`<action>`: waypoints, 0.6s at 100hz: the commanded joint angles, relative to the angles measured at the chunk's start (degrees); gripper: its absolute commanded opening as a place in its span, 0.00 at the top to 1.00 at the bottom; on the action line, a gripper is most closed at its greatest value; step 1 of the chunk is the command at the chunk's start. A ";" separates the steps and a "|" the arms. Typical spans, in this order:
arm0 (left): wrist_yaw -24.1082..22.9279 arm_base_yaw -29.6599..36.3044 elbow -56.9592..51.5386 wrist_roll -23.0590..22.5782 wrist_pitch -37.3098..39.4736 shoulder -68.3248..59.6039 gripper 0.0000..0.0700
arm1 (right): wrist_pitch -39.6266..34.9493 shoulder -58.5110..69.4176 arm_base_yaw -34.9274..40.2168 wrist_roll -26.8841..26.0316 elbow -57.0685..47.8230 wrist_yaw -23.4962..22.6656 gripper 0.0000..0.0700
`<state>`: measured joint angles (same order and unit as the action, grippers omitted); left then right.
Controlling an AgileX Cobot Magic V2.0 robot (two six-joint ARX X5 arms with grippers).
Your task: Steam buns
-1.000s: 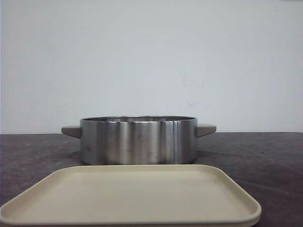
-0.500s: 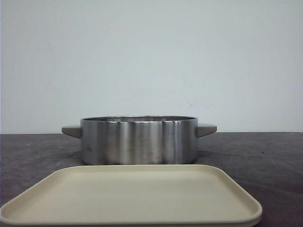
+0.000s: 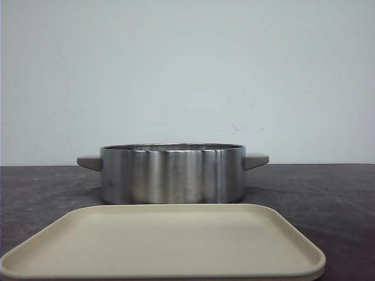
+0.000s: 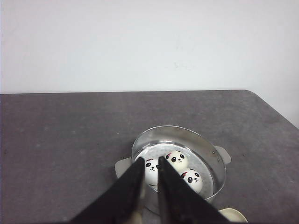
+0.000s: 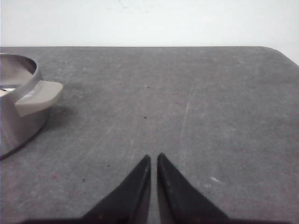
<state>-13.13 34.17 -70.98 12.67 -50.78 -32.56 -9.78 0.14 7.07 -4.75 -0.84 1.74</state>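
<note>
Over on the dark grey worktop (image 3: 328, 187) sits a stainless steel steamer pot (image 3: 172, 174) with two stubby beige handles, and right in front of it, nearest the camera, a cream rectangular tray (image 3: 164, 243) with rounded corners. From the front the tray's far edge looks just short of the pot's base, though I can't tell if they touch. Loads of bare surface either side of the pot, and the right wrist view shows a wide scuffed stretch running out to the worktop's rounded far corner, with the pot's handle (image 5: 39, 95) and part of its wall and rim poking in at the side.

From the left wrist camera you can see down into the pot: the buns (image 4: 177, 160) are inside, little white panda faces, bunched together on the perforated insert. I count three for sure; one is partly behind the fingers, so there could be more hidden.

Left end effector (image 4: 149, 161) is held high, well back from the pot, its black fingers (image 4: 133, 186) only a narrow slit apart, nothing between them and not touching the pot as far as I can see.

Right end effector (image 5: 153, 157) hovers over bare worktop beside the pot, tips nearly pressed together with a thin gap, holding nothing.
</note>
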 commanded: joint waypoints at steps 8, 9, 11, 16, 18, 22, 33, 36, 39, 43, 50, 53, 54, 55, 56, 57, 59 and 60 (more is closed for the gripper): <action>0.04 0.28 -0.83 -0.02 0.68 -0.31 1.00 | -0.52 0.07 0.24 -0.13 0.15 0.74 0.98; 0.04 0.28 -0.81 -0.02 0.68 -0.31 1.00 | -0.52 0.07 0.24 -0.11 0.15 0.81 0.98; 0.04 0.28 -0.83 0.00 0.68 -0.31 1.00 | -0.50 0.07 0.24 -0.04 0.15 0.83 0.98; 0.04 0.28 -0.83 -0.02 0.68 -0.31 1.00 | -0.15 0.07 0.26 0.61 0.15 0.44 0.98; 0.04 0.28 -0.83 -0.02 0.68 -0.31 1.00 | -0.07 0.07 0.28 0.68 0.15 0.24 0.98; 0.04 0.28 -0.83 0.00 0.68 -0.31 1.00 | 0.17 0.07 0.28 0.68 0.15 -0.13 0.98; 0.04 0.28 -0.81 -0.02 0.68 -0.31 1.00 | 0.76 0.07 0.26 0.66 0.13 -0.22 0.98; 0.04 0.31 -0.83 -0.02 0.68 -0.31 1.00 | 0.74 0.07 0.26 0.68 0.13 -0.22 0.98; 0.04 0.28 -0.81 -0.02 0.68 -0.31 1.00 | 0.74 0.07 0.26 0.68 0.13 -0.22 0.98; 0.04 0.28 -0.83 -0.02 0.68 -0.31 1.00 | 0.74 0.07 0.26 0.68 0.13 -0.22 0.98; 0.04 0.28 -0.81 -0.02 0.68 -0.31 1.00 | 0.74 0.07 0.26 0.68 0.13 -0.22 0.98; 0.04 0.28 -0.81 -0.02 0.68 -0.31 1.00 | 0.74 0.07 0.26 0.66 0.13 -0.22 0.98; 0.04 0.28 -0.81 -0.02 0.68 -0.31 1.00 | 0.74 0.07 0.26 0.68 0.13 -0.22 0.98; 0.04 0.28 -0.83 -0.02 0.68 -0.31 1.00 | 0.72 0.07 0.26 0.68 0.13 -0.22 0.98; 0.04 0.28 -0.83 -0.02 0.68 -0.31 1.00 | 0.72 0.07 0.26 0.68 0.13 -0.22 0.98; 0.04 0.28 -0.81 -0.02 0.68 -0.31 1.00 | 0.74 0.07 0.26 0.68 0.13 -0.22 0.98; 0.04 0.28 -0.83 0.00 0.68 -0.31 1.00 | 0.74 0.07 0.26 0.68 0.13 -0.20 0.98; 0.04 0.28 -0.83 -0.02 0.68 -0.31 1.00 | 0.74 0.07 0.26 0.68 0.13 -0.22 0.98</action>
<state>-13.13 34.17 -70.98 12.64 -50.78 -32.56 -9.61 0.14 7.14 -4.49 -0.84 1.52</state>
